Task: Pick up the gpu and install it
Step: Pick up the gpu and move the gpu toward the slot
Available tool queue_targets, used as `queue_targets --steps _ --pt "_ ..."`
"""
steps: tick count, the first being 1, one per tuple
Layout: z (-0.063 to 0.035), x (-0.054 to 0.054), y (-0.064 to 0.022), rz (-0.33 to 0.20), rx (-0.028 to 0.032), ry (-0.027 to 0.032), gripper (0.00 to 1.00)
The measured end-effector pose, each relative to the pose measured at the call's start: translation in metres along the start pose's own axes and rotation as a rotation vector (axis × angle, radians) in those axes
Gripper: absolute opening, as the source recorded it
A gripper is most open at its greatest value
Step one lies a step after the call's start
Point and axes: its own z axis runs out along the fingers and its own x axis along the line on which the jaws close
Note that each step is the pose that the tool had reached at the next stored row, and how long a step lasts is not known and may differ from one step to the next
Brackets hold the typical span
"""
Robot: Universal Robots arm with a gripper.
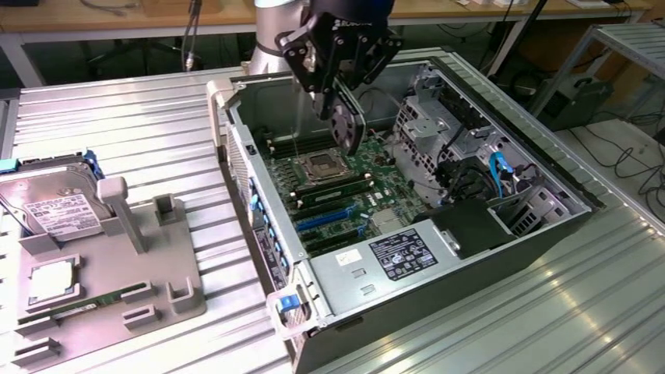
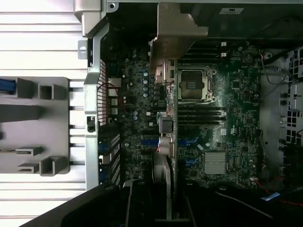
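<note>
From the exterior view, the gripper (image 1: pixel 335 82) hangs over the open computer case (image 1: pixel 550 183), clenched on the gpu (image 1: pixel 348 125). The black card hangs edge-down from the fingers, held near one end, its length reaching out sideways. Its lower corner is above the motherboard (image 1: pixel 348 195), near the processor socket (image 1: pixel 320 167) and clear of the board. The blue expansion slots (image 1: pixel 327 220) lie further towards the case's near end, apart from the card. To the exterior view's left, outside the case, a grey fixture (image 1: pixel 124 269) sits on the ribbed metal table (image 1: pixel 135 125) with a silver hard drive (image 1: pixel 58 206) propped in it and a green memory stick (image 1: pixel 99 301) lying flat.

From the wrist view, the gpu (image 2: pixel 169 127) is seen edge-on — a thin line running out from the gripper (image 2: pixel 165 205) across the middle of the motherboard (image 2: pixel 236 123). Its metal bracket (image 2: pixel 177 33) is at the far end from the fingers. The processor socket (image 2: pixel 193 85) is just beside the card's line, and the blue slots (image 2: pixel 149 142) show on either side of it.
</note>
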Motion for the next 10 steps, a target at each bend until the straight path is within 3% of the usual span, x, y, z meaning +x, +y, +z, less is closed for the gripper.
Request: queue_targets --steps 10 --pt "0.0015 -0.027 0.0 0.0 -0.0001 0.0 0.28"
